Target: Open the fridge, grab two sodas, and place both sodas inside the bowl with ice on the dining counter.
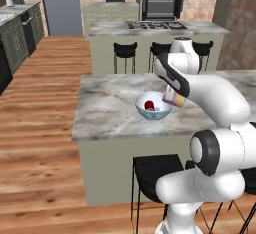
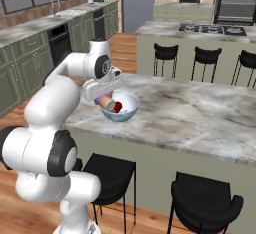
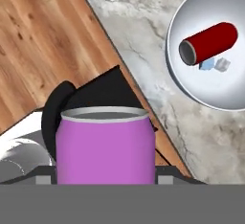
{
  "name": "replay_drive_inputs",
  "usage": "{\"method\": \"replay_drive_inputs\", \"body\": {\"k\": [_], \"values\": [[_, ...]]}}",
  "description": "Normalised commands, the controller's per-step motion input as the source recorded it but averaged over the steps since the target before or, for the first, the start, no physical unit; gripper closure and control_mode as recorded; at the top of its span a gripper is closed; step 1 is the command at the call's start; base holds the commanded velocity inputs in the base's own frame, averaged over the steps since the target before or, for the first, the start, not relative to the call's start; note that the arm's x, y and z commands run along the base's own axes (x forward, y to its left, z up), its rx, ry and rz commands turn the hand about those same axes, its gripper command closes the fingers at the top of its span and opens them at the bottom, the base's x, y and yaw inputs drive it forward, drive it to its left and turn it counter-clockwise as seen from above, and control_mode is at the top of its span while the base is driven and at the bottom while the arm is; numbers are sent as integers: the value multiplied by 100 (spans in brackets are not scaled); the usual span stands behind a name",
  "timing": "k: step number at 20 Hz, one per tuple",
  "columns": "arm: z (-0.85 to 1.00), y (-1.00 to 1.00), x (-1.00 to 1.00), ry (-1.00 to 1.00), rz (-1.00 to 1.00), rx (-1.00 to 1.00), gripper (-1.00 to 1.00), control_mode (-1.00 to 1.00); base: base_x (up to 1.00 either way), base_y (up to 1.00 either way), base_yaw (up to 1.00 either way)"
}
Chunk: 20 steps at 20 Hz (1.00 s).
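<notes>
I carry the second soda, the purple can, toward the bowl with ice on the dining counter; my gripper is clamped on the can, which stands squarely between my jaws in the hand view, its silver rim facing ahead. The bowl lies just ahead of my fingers and off to one side, with the red can already resting on its side in it, touching a couple of pale ice cubes. By my reading, one soda is delivered and this is the last placement. The next move calls for bringing the can over the bowl's open half, clear of the red one, before I let go. The bowl is glossy, round and shallow; both cans are smooth cylinders, apt to roll; the counter is veined marble, hard and flat, with a black stool beneath its edge.
</notes>
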Motion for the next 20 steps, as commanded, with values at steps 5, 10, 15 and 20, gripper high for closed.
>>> {"method": "replay_drive_inputs", "body": {"k": [5, 10, 15, 20], "values": [[-31, 0, 48, 3, 15, -1, 100, -100, 0, 0, 0], [-22, 0, 32, 0, 12, 0, 100, -100, 0, 0, 0], [-21, 0, 29, 0, 13, 0, 100, -100, 0, 0, 0], [-24, 0, 42, 0, 12, 0, 100, -100, 0, 0, 0]]}}
